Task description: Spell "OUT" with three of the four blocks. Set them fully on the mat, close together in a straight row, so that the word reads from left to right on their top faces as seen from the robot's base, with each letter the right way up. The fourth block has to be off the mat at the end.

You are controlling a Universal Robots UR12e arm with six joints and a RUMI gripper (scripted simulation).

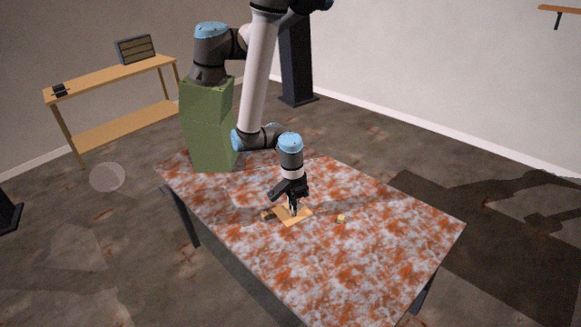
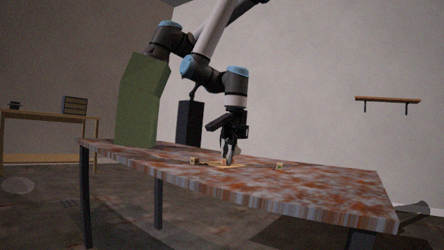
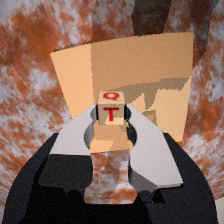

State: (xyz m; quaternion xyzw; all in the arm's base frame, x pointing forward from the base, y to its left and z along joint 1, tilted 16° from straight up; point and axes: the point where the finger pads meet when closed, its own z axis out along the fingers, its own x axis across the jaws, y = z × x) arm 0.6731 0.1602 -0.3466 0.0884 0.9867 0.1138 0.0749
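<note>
One block [image 2: 224,161] [image 3: 111,108] lettered Q and T | between both fingers [image 1: 294,210] [image 2: 229,156], pinched | mat [image 1: 290,222] [image 2: 227,167] [image 3: 140,52] beneath

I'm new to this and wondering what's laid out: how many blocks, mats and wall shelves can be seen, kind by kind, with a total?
Blocks: 3 (any fourth cannot be made out)
Mat: 1
Wall shelf: 1
Total: 5
</note>
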